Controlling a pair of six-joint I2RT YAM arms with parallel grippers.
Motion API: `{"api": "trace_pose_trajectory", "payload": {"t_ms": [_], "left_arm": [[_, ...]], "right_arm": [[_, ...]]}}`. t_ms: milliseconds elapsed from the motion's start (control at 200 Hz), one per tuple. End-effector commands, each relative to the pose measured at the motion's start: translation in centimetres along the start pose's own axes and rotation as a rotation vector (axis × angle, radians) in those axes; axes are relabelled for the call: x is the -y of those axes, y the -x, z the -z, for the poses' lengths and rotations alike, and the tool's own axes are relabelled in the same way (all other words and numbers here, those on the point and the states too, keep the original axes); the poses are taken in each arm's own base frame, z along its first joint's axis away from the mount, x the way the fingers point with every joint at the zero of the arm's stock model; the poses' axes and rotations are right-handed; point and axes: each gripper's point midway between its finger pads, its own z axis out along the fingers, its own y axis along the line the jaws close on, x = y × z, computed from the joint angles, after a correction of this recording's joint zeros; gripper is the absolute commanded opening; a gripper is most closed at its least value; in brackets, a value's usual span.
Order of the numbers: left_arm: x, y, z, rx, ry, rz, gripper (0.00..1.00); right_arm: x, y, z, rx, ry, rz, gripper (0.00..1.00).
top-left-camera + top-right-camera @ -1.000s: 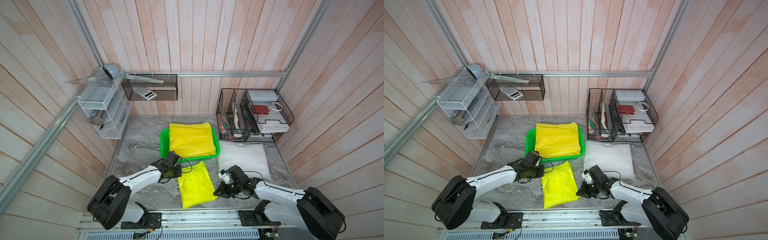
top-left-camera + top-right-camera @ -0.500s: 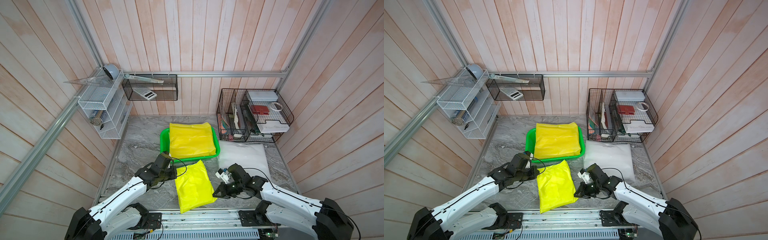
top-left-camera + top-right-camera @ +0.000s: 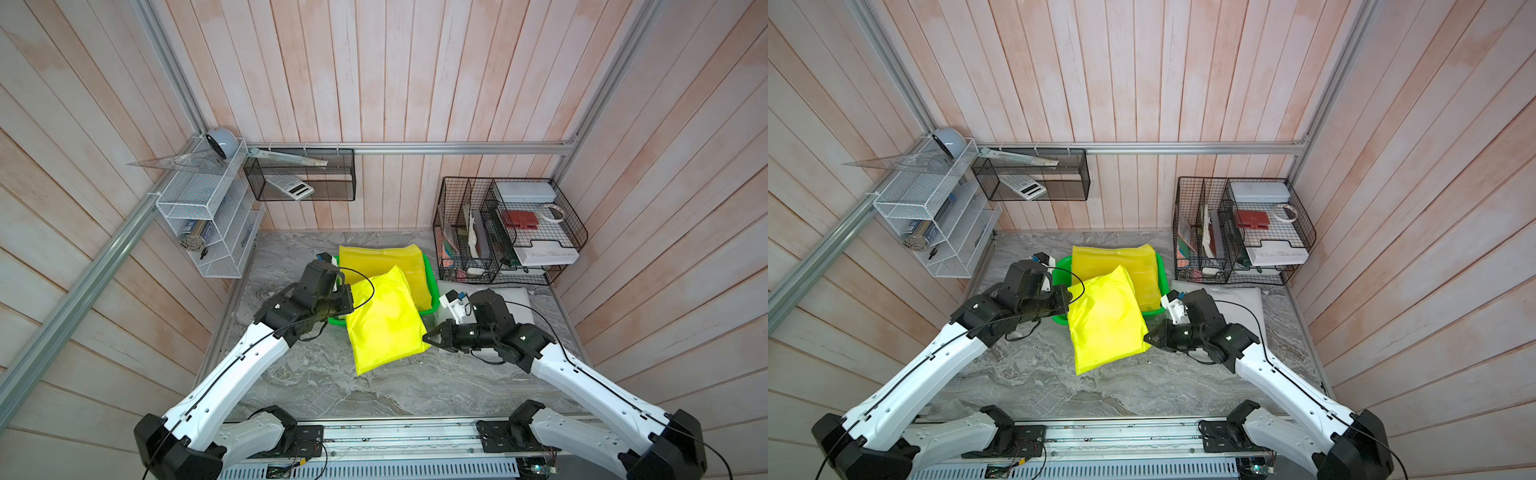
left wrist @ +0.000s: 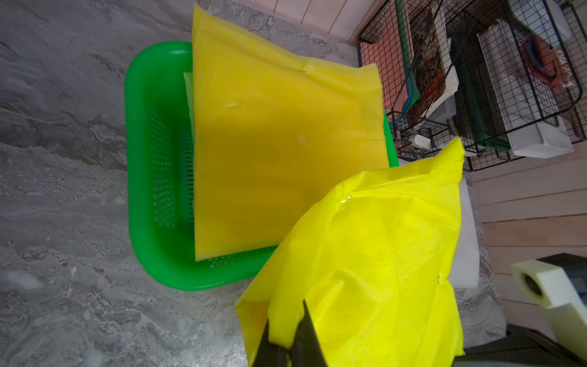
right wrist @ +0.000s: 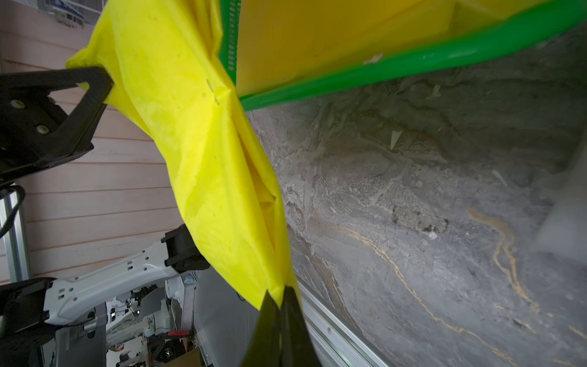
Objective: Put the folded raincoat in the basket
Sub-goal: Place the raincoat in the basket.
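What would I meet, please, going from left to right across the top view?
White wire shelf → left gripper → bright yellow folded raincoat, gripped by both → right gripper → black wire mesh organiser.

A white pillow [image 3: 517, 294] lies on the marble table [image 3: 374, 390], near a black wire organiser [image 3: 452, 203].

Obstacles, in a top view: yellow packet [image 3: 380, 262] fills basket [image 3: 432, 303]; black wire organiser [image 3: 457, 232] blocks centre-right | Free: bare marble tabletop [image 3: 374, 395] lower centre, strip left of basket.
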Motion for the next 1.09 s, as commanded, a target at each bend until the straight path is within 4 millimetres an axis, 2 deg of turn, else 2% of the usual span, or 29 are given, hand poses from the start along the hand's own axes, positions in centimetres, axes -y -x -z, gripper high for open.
{"api": "trace_pose_trajectory", "payload": {"t_ms": [0,65,165,285,430,570,705,810,990,1090], "left_arm": [[-1.4,2.9,-1.6,-0.022,0.063,-0.043,0.00],[-1.5,5.0,-3.2,-0.029,0.057,-0.038,0.00],[-1.7,7.7,-5.7,-0.052,0.055,-0.022,0.00],[-1.6,10.0,-9.1,-0.071,0.023,-0.024,0.00],[-2.6,11.9,-13.3,-0.096,0.004,-0.003,0.00],[-2.9,12.2,-16.8,-0.146,-0.015,-0.008,0.00],[-3.5,11.3,-19.4,-0.195,-0.013,-0.002,0.00],[-4.4,10.2,-20.4,-0.219,0.004,0.005,0.00],[-6.0,9.1,-21.4,-0.239,0.029,0.000,0.00],[-6.2,9.5,-21.0,-0.230,0.012,0.026,0.16]], "right_arm": [[-0.6,3.9,0.6,0.057,-0.011,0.005,0.00],[-1.0,6.2,0.3,0.080,-0.017,-0.001,0.00],[-1.3,8.8,-1.2,0.068,-0.026,-0.014,0.00],[-0.8,10.9,-3.7,0.050,-0.037,-0.047,0.00],[0.7,12.6,-6.2,0.046,-0.070,-0.066,0.00],[2.7,13.4,-7.9,0.037,-0.115,-0.078,0.00],[4.5,13.4,-9.4,0.000,-0.144,-0.107,0.00],[5.9,13.2,-10.0,-0.014,-0.154,-0.132,0.00],[6.6,12.8,-10.4,-0.028,-0.159,-0.143,0.02],[6.7,12.7,-10.3,-0.039,-0.152,-0.146,0.14]]}}
